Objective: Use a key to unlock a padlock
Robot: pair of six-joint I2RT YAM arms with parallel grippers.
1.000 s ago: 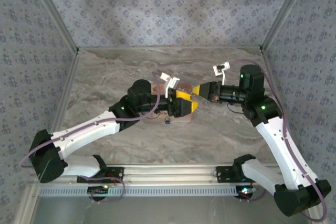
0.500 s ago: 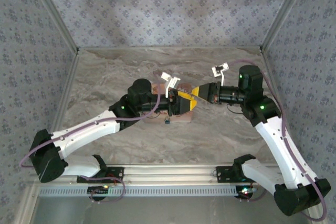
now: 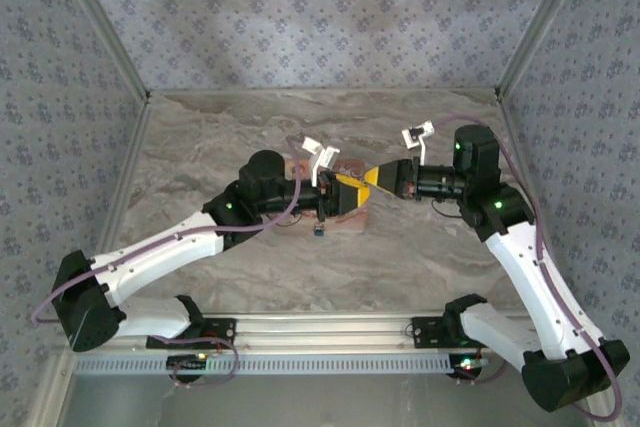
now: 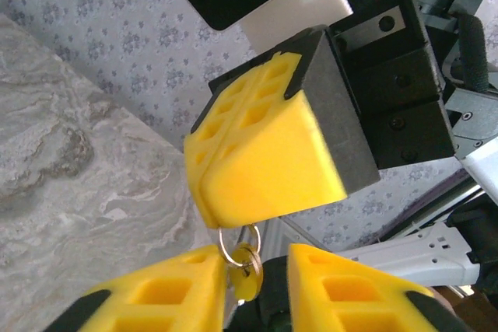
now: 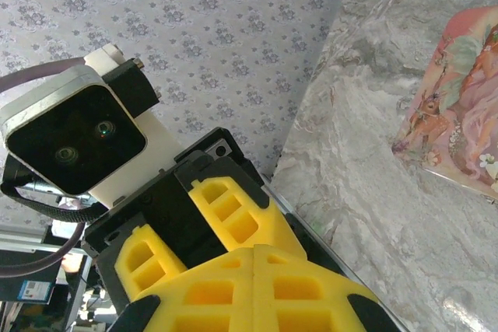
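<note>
The tiny padlock (image 3: 318, 231) lies on the desk (image 3: 200, 147), on the near side of the left claw (image 4: 255, 258), which is a little open. It looks light, hard and slippery, so grip its blue body. The right claw (image 5: 255, 258) seems squeezed together on the key ring (image 4: 236, 245).

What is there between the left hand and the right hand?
A small metal key ring with a yellow piece, in the gap of the left hand, just below the right hand. The left wrist view shows it.
</note>
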